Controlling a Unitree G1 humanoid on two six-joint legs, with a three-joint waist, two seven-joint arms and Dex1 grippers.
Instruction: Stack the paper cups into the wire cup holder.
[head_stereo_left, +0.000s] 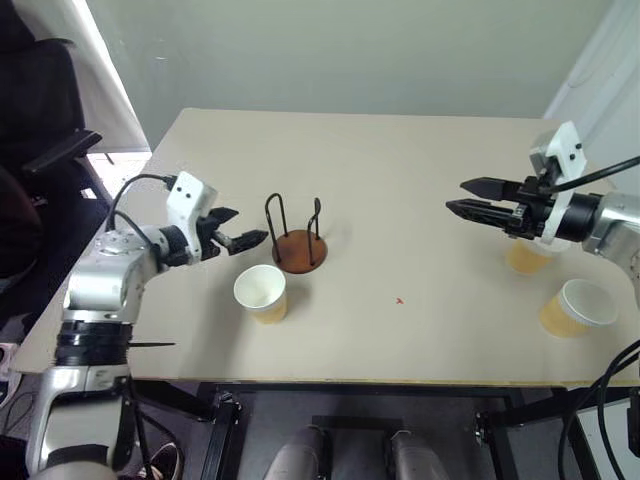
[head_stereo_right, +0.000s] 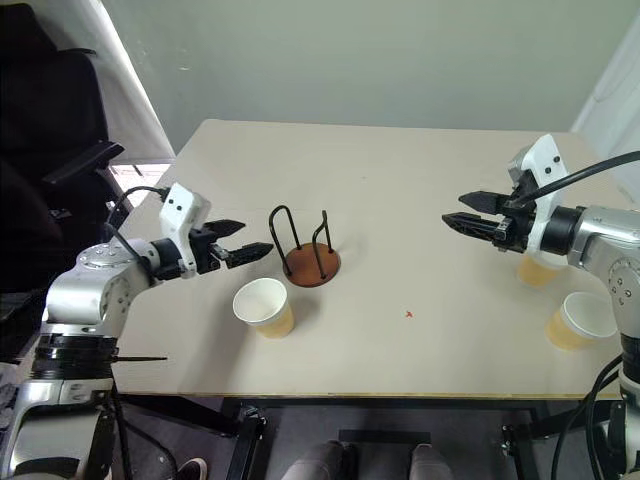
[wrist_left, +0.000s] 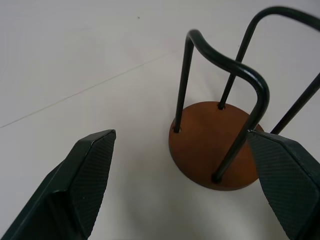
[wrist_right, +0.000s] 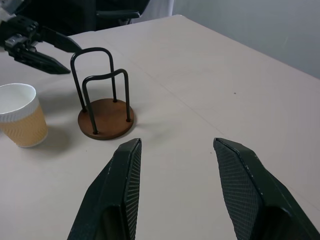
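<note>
Black fingers of the left gripper (head_stereo_left: 243, 228) stand spread wide with nothing between them, hovering over the table and aimed at the wire cup holder (head_stereo_left: 298, 238), which sits just beyond their tips. Its reddish-brown disc rests flat, black loops upright, no cup in it. One paper cup (head_stereo_left: 262, 293) stands upright just in front of the holder, nearer the front edge, close to that gripper yet not touched. Across the way the right gripper (head_stereo_left: 466, 196) hangs above the board, fingers parted and gripping nothing, pointing back toward the holder with a broad bare stretch of tabletop between. Beneath that wrist a second paper cup (head_stereo_left: 523, 259) peeks out, partly hidden, and a third paper cup (head_stereo_left: 577, 308) stands near the front right corner. The beige table (head_stereo_left: 400, 170) is matte and bare across its whole far half. A pale wall rises behind it, and a dark chair (head_stereo_left: 40, 120) waits off the left edge.
</note>
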